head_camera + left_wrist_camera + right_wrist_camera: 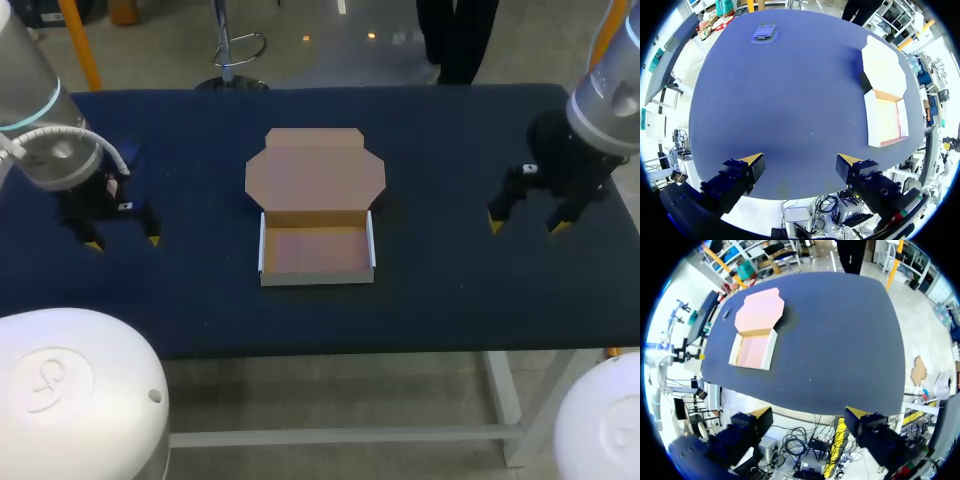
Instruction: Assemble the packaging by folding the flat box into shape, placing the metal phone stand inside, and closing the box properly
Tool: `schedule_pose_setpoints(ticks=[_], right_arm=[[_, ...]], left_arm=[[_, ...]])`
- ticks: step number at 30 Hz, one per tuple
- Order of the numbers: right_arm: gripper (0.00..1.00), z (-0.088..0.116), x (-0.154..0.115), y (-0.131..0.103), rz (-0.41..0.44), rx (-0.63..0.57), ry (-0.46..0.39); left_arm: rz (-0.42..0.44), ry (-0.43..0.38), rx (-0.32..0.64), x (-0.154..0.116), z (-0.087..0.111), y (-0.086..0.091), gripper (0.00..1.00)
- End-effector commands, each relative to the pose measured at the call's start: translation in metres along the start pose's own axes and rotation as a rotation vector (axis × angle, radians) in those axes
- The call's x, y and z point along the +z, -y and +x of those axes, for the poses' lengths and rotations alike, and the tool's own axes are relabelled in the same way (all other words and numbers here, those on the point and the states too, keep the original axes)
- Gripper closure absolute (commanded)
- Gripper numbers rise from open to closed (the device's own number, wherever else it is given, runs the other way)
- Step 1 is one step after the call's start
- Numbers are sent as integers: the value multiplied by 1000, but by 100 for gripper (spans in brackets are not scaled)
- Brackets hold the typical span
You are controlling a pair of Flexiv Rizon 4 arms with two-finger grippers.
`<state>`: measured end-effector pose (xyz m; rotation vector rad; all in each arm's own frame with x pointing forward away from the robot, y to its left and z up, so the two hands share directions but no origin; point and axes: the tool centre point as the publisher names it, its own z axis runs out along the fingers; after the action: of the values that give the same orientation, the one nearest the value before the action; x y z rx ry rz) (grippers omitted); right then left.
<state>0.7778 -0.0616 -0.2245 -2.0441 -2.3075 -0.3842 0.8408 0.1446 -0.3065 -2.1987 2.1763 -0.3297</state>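
Box (316, 250) folded, lid open, mid-table — left gripper (123, 242) and right gripper (527, 226) both spread wide, empty

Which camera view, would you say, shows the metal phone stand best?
The left wrist view: the phone stand lies in the open, well apart from the box. The right wrist view shows it only as a dark speck beside the box; the head view does not clearly show it.
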Motion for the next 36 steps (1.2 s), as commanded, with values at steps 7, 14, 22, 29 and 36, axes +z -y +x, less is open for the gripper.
schedule_pose_setpoints(ticks=[7,14,22,29,36], right_arm=[[0,0,-2,1,3,0,2],[0,0,-2,1,3,0,2],[0,0,-2,1,3,0,2],[0,0,-2,1,3,0,2],[0,0,-2,1,3,0,2]], left_arm=[[-27,-1,-32,18,-18,24,0],[-27,-1,-32,18,-18,24,0],[-27,-1,-32,18,-18,24,0],[-27,-1,-32,18,-18,24,0],[-21,18,-15,24,-32,40,0]])
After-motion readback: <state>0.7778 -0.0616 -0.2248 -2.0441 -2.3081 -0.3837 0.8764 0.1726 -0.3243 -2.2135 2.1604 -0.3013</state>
